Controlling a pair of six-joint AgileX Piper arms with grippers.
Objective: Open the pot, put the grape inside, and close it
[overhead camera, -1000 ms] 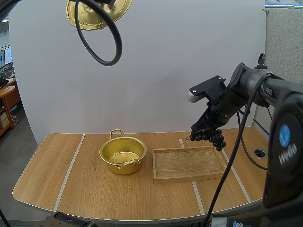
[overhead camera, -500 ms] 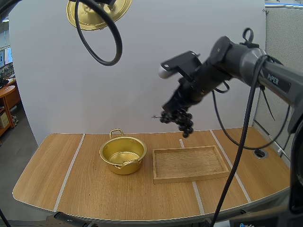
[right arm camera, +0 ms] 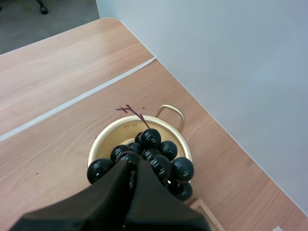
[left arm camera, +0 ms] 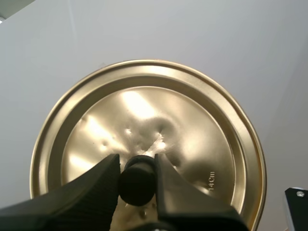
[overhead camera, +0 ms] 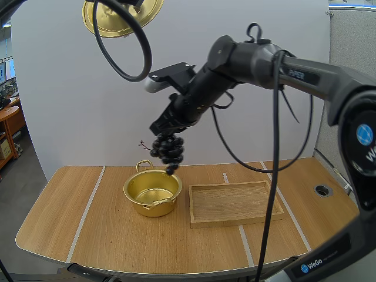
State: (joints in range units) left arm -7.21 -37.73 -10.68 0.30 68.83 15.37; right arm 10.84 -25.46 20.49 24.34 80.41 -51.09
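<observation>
Table holds one pot; right hand grips one grape bunch, left hand one lid

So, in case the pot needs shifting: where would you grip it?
Probably the far loop handle of the pot, coming from above: the pot stands upright and open, and that handle sticks out free at the back.

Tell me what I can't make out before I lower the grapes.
High view: the lid is cut off by the top edge.
Right wrist view: the grapes cover most of the pot; the right pincer hides where it grips them.
Left wrist view: the left pincer covers part of the lid's knob.
</observation>
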